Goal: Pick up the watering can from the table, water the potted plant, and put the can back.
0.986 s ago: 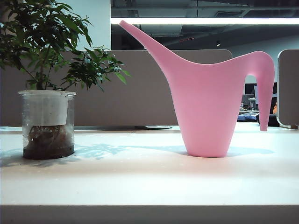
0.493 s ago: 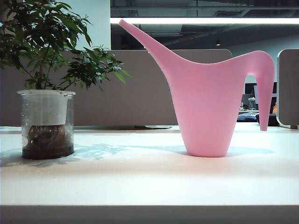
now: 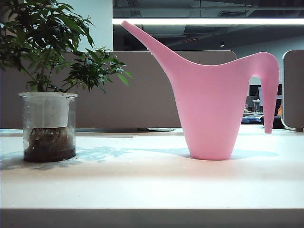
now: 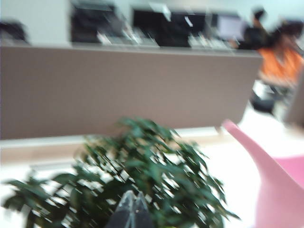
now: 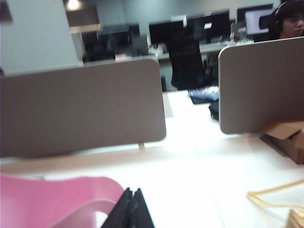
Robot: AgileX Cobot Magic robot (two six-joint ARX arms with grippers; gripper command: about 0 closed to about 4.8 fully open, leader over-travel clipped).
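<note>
The pink watering can (image 3: 211,109) stands upright on the white table (image 3: 142,185), right of centre, with its spout pointing up to the left and its arched handle on the right. The potted plant (image 3: 47,123) sits at the left in a clear pot with dark soil. Neither arm shows in the exterior view. In the blurred left wrist view my left gripper (image 4: 133,195) is shut, empty, above the plant's leaves (image 4: 142,175), with the can's spout (image 4: 256,161) beside it. My right gripper (image 5: 132,192) is shut and empty, close to the can's handle (image 5: 71,199).
Grey desk partitions (image 3: 152,90) stand behind the table, and another partition panel (image 5: 261,85) rises in the right wrist view. A yellowish cable (image 5: 270,199) and a cardboard box (image 5: 289,140) lie on the table beyond the right gripper. The table's thick front edge (image 3: 152,217) runs along the bottom.
The exterior view is almost unchanged; only the pot and its leaves flicker slightly. The watering can has stayed put.
</note>
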